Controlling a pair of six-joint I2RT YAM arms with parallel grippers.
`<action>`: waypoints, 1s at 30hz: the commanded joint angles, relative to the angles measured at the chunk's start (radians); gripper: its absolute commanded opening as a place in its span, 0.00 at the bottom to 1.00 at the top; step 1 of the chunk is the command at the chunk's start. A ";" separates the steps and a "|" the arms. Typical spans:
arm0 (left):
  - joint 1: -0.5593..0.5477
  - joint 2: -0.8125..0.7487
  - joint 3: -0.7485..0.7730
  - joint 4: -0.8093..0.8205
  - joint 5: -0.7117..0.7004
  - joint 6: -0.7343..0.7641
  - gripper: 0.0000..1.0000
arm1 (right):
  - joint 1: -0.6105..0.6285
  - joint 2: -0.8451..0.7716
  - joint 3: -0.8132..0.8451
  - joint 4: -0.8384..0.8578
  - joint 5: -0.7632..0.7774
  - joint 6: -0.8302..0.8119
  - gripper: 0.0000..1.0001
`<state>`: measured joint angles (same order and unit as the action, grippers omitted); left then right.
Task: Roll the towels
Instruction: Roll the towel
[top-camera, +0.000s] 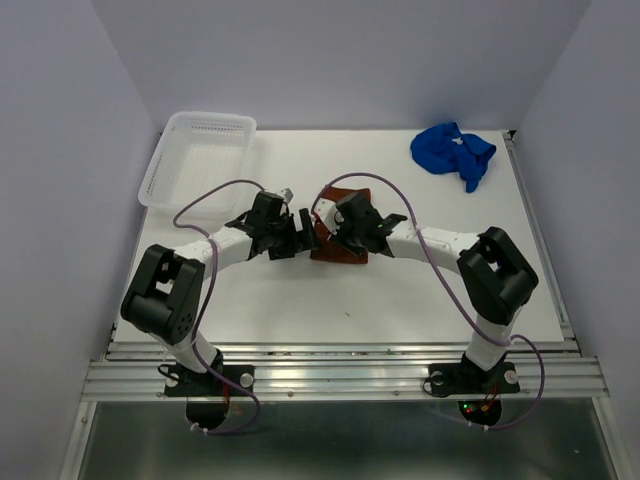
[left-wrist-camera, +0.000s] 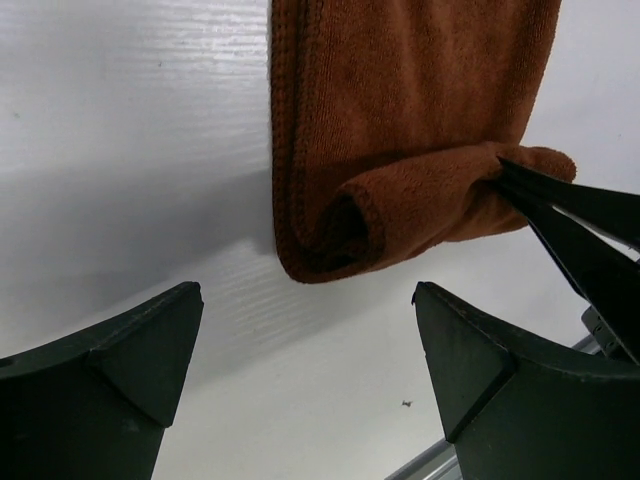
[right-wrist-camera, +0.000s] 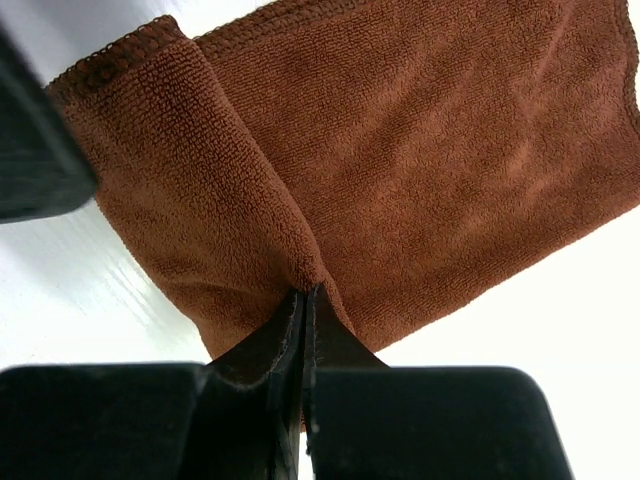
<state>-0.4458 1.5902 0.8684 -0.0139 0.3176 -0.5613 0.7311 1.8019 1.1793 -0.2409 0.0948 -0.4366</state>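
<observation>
The right tool (right-wrist-camera: 305, 296) is clenched on the rust-brown terry cloth towel (right-wrist-camera: 420, 150), pinching its partly rolled edge at the middle of the white desk (top-camera: 400, 300). The left tool (left-wrist-camera: 305, 292) is released, jaws wide, hovering just beside the roll's open end and touching nothing. The crumpled royal-blue cloth towel (top-camera: 452, 152) lies well apart at the far right corner, and the white plastic mesh basket (top-camera: 200, 150) sits far left.

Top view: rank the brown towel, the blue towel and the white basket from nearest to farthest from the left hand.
1. The brown towel, at table centre, just to the right of the left hand.
2. The white basket, at the back left.
3. The blue towel, crumpled at the back right.
</observation>
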 joint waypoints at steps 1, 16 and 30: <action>-0.016 0.050 0.058 0.057 0.025 0.021 0.97 | -0.015 0.013 0.028 0.052 -0.036 0.016 0.01; -0.062 0.192 0.132 0.045 -0.026 0.020 0.66 | -0.044 0.010 -0.009 0.074 -0.078 0.052 0.02; -0.087 0.243 0.227 -0.156 -0.144 0.020 0.00 | -0.055 -0.147 -0.107 0.158 -0.151 0.016 0.54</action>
<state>-0.5308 1.8339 1.0657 -0.0319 0.2382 -0.5682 0.6815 1.7653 1.0969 -0.1562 0.0048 -0.3965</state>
